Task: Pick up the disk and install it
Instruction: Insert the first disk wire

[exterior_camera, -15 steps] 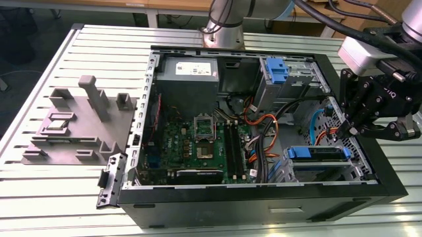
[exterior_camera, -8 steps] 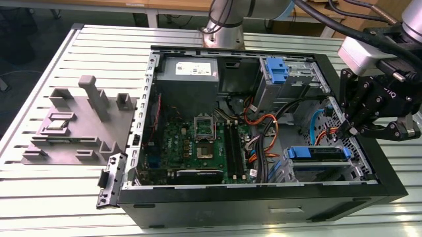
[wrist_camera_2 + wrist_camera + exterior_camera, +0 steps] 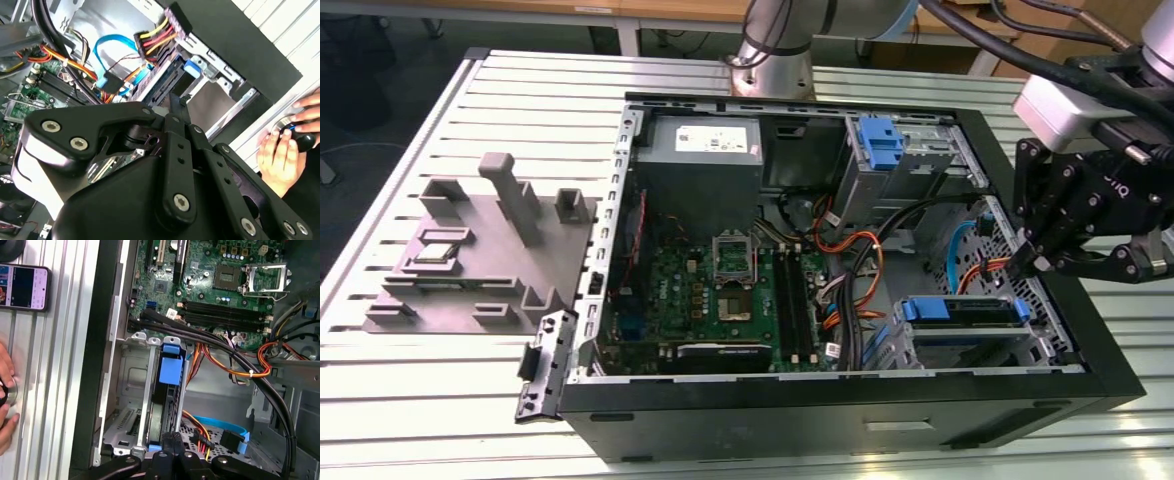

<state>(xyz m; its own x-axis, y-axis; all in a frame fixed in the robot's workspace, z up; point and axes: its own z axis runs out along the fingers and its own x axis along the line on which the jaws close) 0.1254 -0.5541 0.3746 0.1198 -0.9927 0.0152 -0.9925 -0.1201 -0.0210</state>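
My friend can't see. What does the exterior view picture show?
A black robot tool hovers over the right side of an open black computer case, above a blue-framed silver disk sitting in its metal bay. A green circuit board fills the middle; a grey plastic fixture lies left.

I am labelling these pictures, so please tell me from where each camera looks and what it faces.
Exterior view: off the arm, above the open computer case; shows the hand.
First wrist view: on the arm, facing the disk in its bay.
Second wrist view: on the arm, past the hand.
Both wrist views share the motherboard and a person's hand.
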